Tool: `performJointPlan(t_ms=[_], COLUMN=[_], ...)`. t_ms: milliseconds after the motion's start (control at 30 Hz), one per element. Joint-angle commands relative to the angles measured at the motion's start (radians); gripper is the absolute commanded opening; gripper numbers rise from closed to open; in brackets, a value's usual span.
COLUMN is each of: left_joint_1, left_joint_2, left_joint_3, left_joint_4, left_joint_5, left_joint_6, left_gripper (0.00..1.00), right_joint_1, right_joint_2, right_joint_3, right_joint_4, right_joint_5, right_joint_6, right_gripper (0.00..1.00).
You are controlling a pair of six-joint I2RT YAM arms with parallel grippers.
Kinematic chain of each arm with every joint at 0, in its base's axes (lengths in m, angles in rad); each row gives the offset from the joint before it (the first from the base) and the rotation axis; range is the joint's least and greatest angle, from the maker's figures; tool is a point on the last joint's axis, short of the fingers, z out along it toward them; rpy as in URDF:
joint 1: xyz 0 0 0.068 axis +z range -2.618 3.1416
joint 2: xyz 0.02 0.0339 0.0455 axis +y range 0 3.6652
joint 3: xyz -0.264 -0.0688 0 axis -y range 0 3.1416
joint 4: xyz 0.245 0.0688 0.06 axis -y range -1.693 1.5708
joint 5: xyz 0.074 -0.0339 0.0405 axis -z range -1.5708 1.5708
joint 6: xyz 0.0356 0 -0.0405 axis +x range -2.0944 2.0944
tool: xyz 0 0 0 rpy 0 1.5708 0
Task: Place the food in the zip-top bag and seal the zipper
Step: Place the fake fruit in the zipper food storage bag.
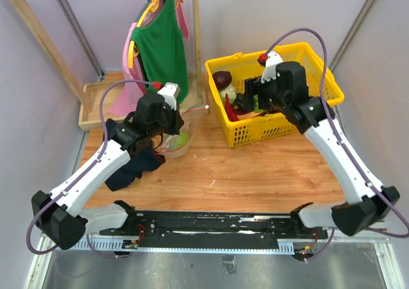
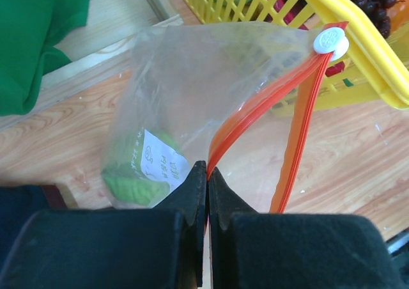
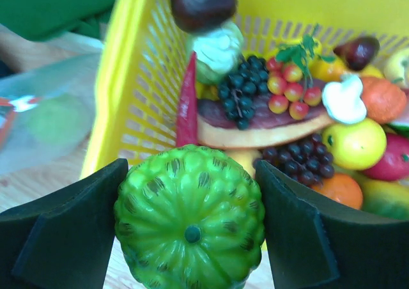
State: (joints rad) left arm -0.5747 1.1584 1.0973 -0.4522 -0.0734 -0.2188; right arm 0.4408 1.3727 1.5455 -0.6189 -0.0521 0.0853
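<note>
On the left half of the wooden surface (image 1: 255,174), my left claw (image 2: 207,174) is pressed together, pinching the near end of the orange-red zipper (image 2: 268,103) of the zip-top bag (image 2: 192,65). From my fingertips the strip climbs away to the far right, up to a white slider (image 2: 330,41). A second orange-red strip drops from that slider and passes just to the right of my claw, so the mouth gapes between the two. The bag hangs left of the strip, and a green piece of food (image 2: 128,177) lies in its bottom, just beside a white label (image 2: 163,164) and close to my fingertips. A dark cloth (image 1: 131,167) lies on the surface under my left arm, and a green garment (image 1: 163,43) hangs farther back.

To the right, my right claw (image 3: 192,193) is spread wide around a round green melon (image 3: 192,238), its two pads touching the fruit on either side. It holds the melon at the near left corner of the yellow basket (image 3: 128,78). The rest of the food (image 3: 300,129) lies heaped in the basket beyond my fingers: grapes, small tomatoes, orange and yellow fruits. From this wrist the bag shows blurred to the left, outside the basket wall.
</note>
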Motion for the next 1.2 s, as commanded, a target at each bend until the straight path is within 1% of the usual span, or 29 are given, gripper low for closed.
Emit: performJointPlan(t_ms=[0,167,300,467,633,767,900,1067,1167], left_joint_1=[0.029,0.040,0.041,0.041,0.041,0.041,0.041,0.041,0.041], left_joint_2=[-0.014,-0.012,-0.008,-0.006,-0.005,-0.006,-0.012,-0.025,-0.024], left_joint_3=[0.007,0.003,0.016,0.041,0.056,0.072,0.082,0.079,0.071], left_joint_4=[0.043,0.053,0.046,0.042,0.046,0.040,0.038,0.035,0.028], left_joint_5=[0.125,0.190,0.204,0.239,0.261,0.257,0.275,0.297,0.291], left_joint_6=[-0.018,-0.024,-0.028,-0.049,-0.096,-0.164,-0.243,-0.291,-0.298], left_gripper=[0.00,0.00,0.00,0.01,0.00,0.00,0.00,0.01,0.01], right_joint_1=[0.063,0.157,0.250,0.370,0.444,0.478,0.481,0.481,0.482], right_joint_2=[-0.106,-0.186,-0.184,-0.166,-0.161,-0.167,-0.170,-0.163,-0.186], right_joint_3=[-0.125,-0.266,-0.303,-0.372,-0.449,-0.540,-0.613,-0.654,-0.706], right_joint_4=[0.241,0.467,0.582,0.746,0.904,1.039,1.134,1.146,1.151], right_joint_5=[-0.037,-0.087,-0.109,-0.053,0.015,0.075,0.101,0.090,0.131], right_joint_6=[0.069,0.131,0.155,0.180,0.226,0.255,0.298,0.300,0.283], right_gripper=[0.47,0.46,0.46,0.46,0.45,0.45,0.46,0.48,0.50])
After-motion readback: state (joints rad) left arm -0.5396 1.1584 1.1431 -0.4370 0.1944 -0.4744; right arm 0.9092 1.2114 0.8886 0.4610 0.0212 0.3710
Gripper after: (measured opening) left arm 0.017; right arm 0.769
